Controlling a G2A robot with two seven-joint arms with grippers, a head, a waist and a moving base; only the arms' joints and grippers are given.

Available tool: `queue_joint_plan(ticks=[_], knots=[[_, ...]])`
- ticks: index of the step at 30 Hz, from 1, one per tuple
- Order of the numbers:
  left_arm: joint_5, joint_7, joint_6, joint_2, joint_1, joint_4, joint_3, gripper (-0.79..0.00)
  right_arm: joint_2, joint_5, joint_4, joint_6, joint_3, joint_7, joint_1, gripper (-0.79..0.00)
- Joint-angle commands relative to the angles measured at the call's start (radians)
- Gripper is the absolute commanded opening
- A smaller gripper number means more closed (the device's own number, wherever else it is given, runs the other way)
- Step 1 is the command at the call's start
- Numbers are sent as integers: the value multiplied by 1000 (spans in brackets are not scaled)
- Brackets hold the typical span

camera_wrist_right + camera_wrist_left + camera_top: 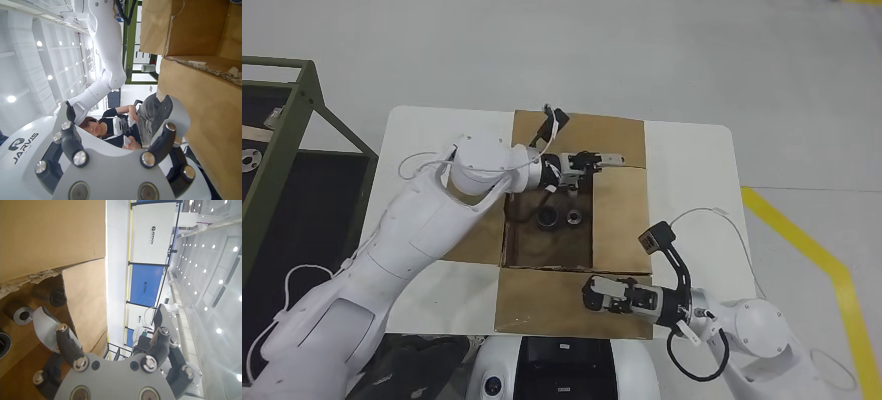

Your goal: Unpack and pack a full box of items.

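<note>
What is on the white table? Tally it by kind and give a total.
Open brown cardboard box: 1
Dark cylindrical parts with a round bore, inside the box: 3
Total: 4

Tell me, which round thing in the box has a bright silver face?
The round part beside a white fingertip of the left gripper: flat silver face, small dark hole. The neighbouring part is black all over.

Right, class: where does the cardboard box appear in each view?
Top view: cardboard box in the middle of the table, opened out.
Left wrist view: left gripper straddles one cardboard edge.
Right wrist view: a flap runs beside the right gripper.
Shared landmark: the box's open inside.
</note>
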Motion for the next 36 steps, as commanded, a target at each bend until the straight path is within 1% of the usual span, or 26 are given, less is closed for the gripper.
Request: queue_joint_plan(ticks=[1, 6, 11, 17, 21, 25, 29, 36], knots=[[6, -4, -6, -1, 10, 1, 5, 0, 1, 2, 4, 1, -2, -2, 3, 0], [15, -10, -34, -9, 26, 18, 27, 0, 3, 4, 18, 12, -13, -15, 18, 0], [24, 10, -56, -22, 27, 39, 50, 0, 5, -17, 20, 44, -21, -47, 22, 0], [23, 7, -79, -46, 4, 82, 90, 0, 9, -40, 5, 86, -28, -68, 17, 0], [8, 14, -90, -60, -12, 102, 99, 0, 13, -51, -7, 104, -32, -76, 13, 0], [-22, 29, -118, -67, -12, 104, 81, 0, 16, -54, -15, 118, -32, -82, 8, 0], [-59, -4, -173, -66, -3, 80, 48, 0, 20, -65, -23, 137, -32, -74, 5, 0], [-106, -30, -194, -64, 11, 26, -1, 0, 24, -68, 0, 157, -32, -98, 9, 0]])
